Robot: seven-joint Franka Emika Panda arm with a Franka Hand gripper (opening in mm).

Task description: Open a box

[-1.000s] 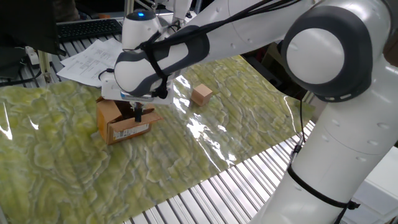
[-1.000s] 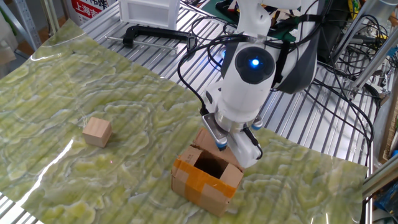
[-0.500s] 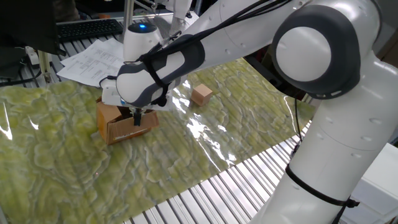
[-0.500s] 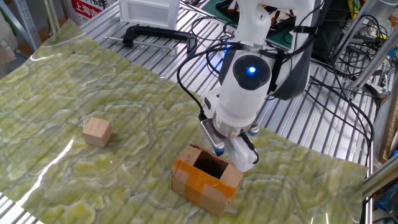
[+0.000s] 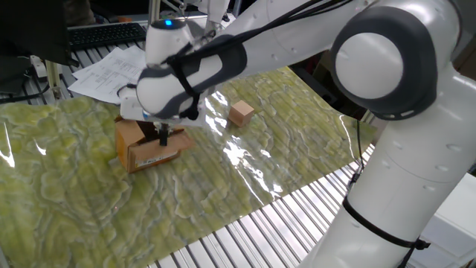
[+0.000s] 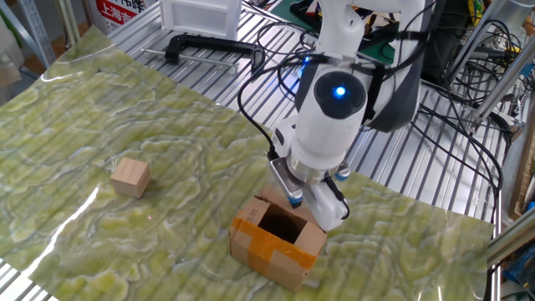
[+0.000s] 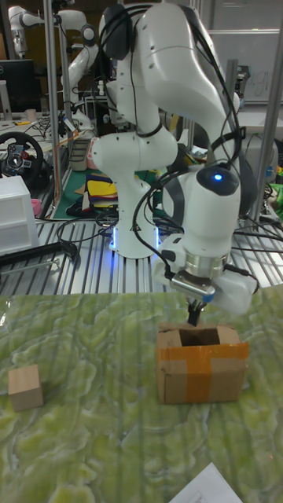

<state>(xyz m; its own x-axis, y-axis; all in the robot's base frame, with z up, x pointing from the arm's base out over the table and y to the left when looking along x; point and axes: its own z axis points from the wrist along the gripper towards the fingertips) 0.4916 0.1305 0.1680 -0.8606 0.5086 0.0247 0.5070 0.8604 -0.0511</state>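
Observation:
The box (image 5: 143, 146) is a small brown carton with a white label on its side, standing on the green patterned sheet. Its top is open, with a dark hollow showing in the other fixed view (image 6: 277, 237) and the tall fixed view (image 7: 201, 362). One flap sticks out to the side in the one fixed view. My gripper (image 5: 164, 137) points straight down at the box's rim, on the side towards the arm's base (image 6: 295, 199) (image 7: 192, 313). Its dark fingers look pressed together like one stick. Whether they pinch a flap is hidden.
A small tan cube (image 5: 240, 113) (image 6: 131, 177) (image 7: 25, 387) lies apart from the box on the sheet. Papers (image 5: 110, 71) and a keyboard (image 5: 104, 33) lie beyond the sheet. A white drawer unit (image 6: 201, 15) and a black clamp (image 6: 196, 46) rest on the slatted metal table.
The hand dipped lower over the box half a second ago and has risen slightly again. The side flap sticks out again. The box has hardly moved.

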